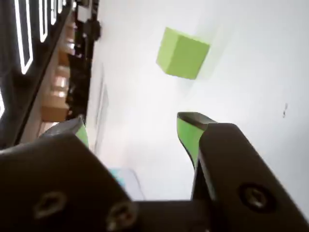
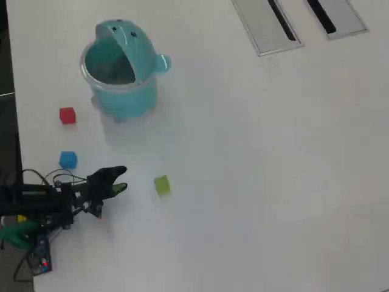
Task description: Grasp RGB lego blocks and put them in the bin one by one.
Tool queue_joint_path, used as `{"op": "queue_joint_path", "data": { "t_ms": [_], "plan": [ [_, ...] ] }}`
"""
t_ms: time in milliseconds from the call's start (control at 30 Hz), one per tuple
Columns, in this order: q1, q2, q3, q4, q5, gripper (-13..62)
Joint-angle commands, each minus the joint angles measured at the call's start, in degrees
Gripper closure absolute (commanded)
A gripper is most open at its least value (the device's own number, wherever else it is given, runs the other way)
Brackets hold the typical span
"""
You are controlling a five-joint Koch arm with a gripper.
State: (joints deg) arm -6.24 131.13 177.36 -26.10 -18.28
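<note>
The yellowish-green block lies on the white table, a short way beyond my gripper. The gripper is open, its green-lined fingers spread wide with nothing between them. In the overhead view the blue block sits just above the arm and the red block lies further up, left of the bin. The teal bin stands upright at the top left with its face lid tipped back and its mouth open.
Two grey slotted panels are set into the table at the top right in the overhead view. The table's left edge runs beside the arm's base, where wires lie.
</note>
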Motion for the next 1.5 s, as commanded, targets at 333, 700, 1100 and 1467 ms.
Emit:
{"op": "queue_joint_path", "data": {
  "t_ms": [333, 700, 1100, 1467],
  "plan": [
    [-0.79, 4.13, -0.79, -14.06, -6.86, 15.8],
    [-8.7, 4.31, -7.38, -18.9, -21.01, 15.1],
    [-21.53, 4.48, -21.53, -19.69, -39.2, 17.3],
    [-36.21, 4.66, -44.21, 12.39, -42.98, 17.2]
  ]
}}
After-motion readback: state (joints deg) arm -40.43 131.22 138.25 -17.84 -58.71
